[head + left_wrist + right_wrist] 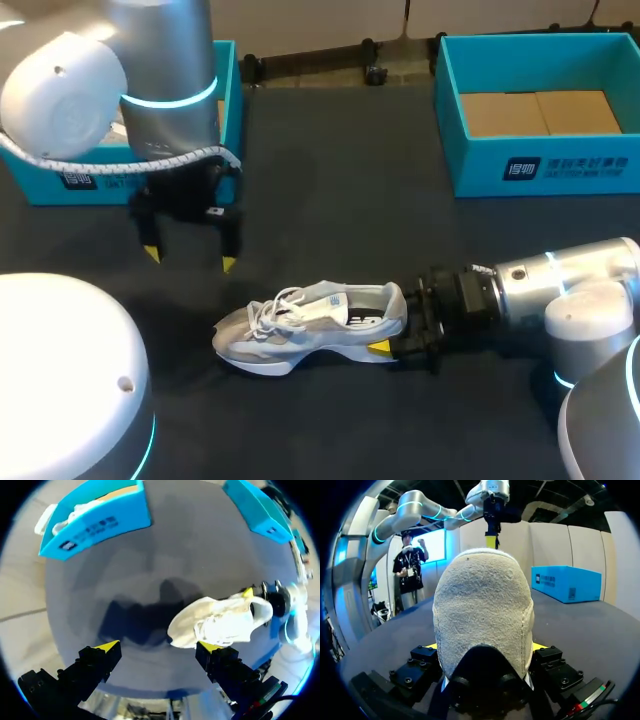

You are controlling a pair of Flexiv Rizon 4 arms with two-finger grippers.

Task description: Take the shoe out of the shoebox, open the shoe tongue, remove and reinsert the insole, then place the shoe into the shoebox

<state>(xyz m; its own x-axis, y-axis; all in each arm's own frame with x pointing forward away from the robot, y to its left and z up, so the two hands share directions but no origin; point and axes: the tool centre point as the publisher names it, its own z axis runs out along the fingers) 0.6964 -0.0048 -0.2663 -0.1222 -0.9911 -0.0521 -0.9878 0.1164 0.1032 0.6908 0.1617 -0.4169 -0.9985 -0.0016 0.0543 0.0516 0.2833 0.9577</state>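
While the white shoe (310, 325) lies on the dark table (330, 190), well apart from the blue shoebox (540, 170) at the far right, the right gripper (398, 322) is clamped on its heel, with one finger at each side. The toe points away from this gripper. The left gripper (190, 258) hangs above the table near the toe, its fingers wide apart and holding nothing.

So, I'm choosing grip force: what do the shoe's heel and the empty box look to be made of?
The pale grey-white lace-up shoe: its heel looks like soft, matte, nubbly fabric, by its fuzzy texture. The open teal shoebox: likely cardboard, smooth and matte outside; its bare floor is plain brown board.
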